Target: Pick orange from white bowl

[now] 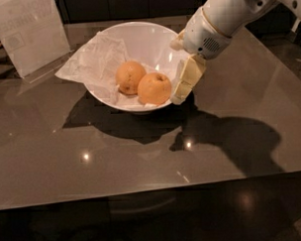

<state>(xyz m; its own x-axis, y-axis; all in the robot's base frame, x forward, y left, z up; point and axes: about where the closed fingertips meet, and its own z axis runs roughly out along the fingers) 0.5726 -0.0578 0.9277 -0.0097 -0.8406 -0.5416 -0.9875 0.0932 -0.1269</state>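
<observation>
The white bowl stands at the back middle of the table, lined with crumpled white paper that spills over its left rim. Two oranges lie in it side by side. The orange, deeper in colour with a small dark stem dimple, is the right one. A paler orange lies touching its left side. My gripper hangs from the white arm at the bowl's right rim, just right of the orange, pointing down and to the left. It holds nothing that I can see.
A clear stand with a white sheet stands at the back left. The glossy grey table reaches forward to its front edge. A dark counter runs behind the bowl. The arm's shadow falls on the table to the right.
</observation>
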